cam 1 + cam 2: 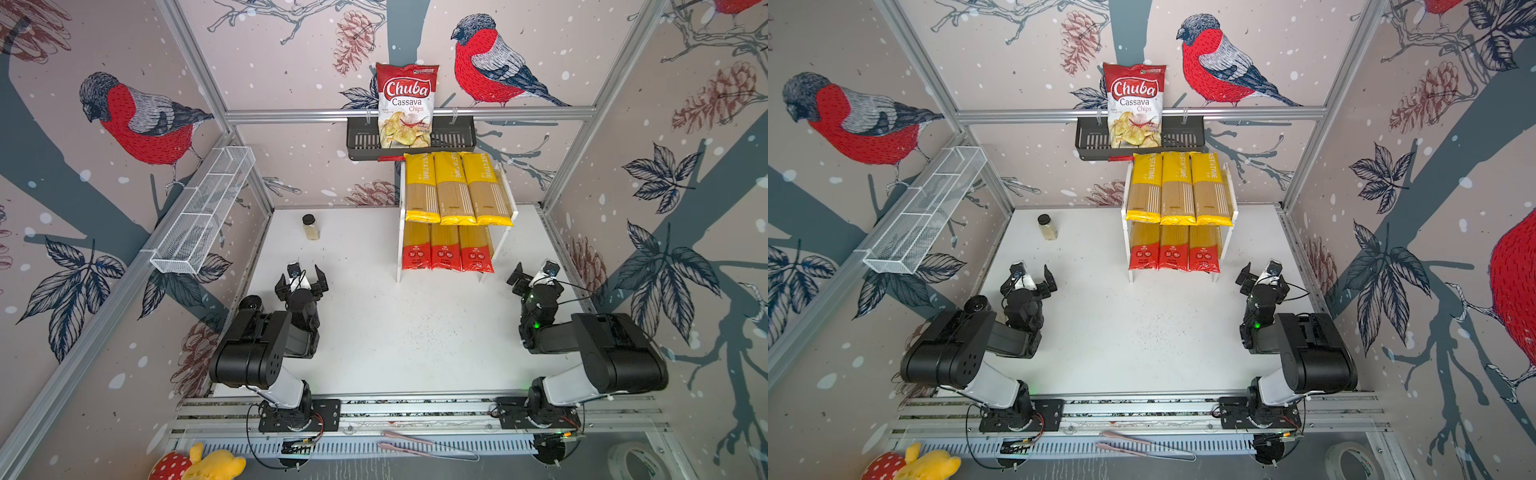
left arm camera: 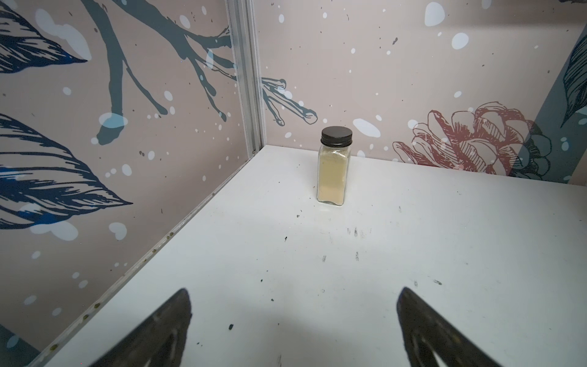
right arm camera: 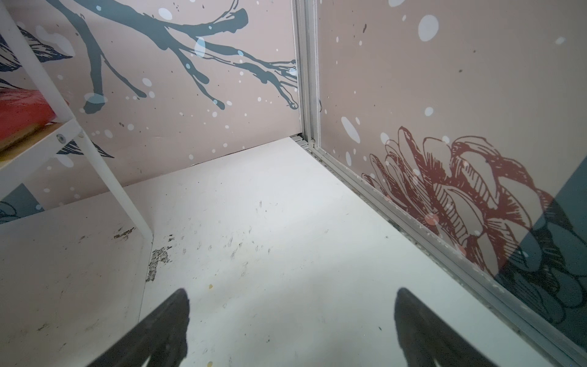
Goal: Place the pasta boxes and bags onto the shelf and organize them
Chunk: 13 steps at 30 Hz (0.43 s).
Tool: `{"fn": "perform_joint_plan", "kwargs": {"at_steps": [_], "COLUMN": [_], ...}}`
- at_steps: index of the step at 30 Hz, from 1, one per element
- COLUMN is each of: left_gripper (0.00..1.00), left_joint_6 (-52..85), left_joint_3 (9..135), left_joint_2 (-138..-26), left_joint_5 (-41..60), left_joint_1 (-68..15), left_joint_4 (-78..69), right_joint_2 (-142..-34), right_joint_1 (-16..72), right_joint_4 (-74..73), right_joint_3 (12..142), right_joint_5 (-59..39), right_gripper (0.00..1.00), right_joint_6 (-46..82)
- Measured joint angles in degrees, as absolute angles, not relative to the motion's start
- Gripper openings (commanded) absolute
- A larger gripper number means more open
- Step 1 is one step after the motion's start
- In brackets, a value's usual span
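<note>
Enclosure walls [image 1: 270, 83]: pinkish wallpaper with red bullfinches [image 1: 141, 120], pine cones and grey branches. Aluminium profile frame [image 1: 519, 114] runs up the corners and across the back wall. White tabletop [image 1: 395, 332] is scuffed, with dark specks. White wire mesh basket [image 1: 203, 212] hangs on the left wall, black slotted basket [image 1: 453, 139] on the back bar. Light is even, shadows soft.

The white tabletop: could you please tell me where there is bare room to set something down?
The widest bare patch of tabletop lies between the left gripper, the right gripper and the shelf front. A smaller one separates the spice jar from the shelf. Both shelf tiers are full: yellow PASTATIME packs above, red packs below.
</note>
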State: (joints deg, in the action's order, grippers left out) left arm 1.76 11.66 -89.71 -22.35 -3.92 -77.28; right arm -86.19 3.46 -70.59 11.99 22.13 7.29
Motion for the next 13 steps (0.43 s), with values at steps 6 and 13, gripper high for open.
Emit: {"fn": "perform_joint_plan", "kwargs": {"at_steps": [6,13], "left_gripper": [0.99,0.99], "left_joint_6": [1.7,1.5], "left_joint_3": [11.7,11.8], "left_joint_2": [-89.7,-89.8], "left_joint_5": [-22.3,-20.8], "left_joint_1": [-3.9,-4.0], "left_joint_4": [-77.3,-77.3], "right_joint_2": [-86.2,-86.2], "right_joint_1": [3.5,3.5], "right_joint_4": [-70.6,-70.6], "right_joint_3": [12.0,12.0], "right_joint_5": [22.1,22.1], "right_gripper": [1.00,1.00], "right_joint_6": [7.3,7.3]}}
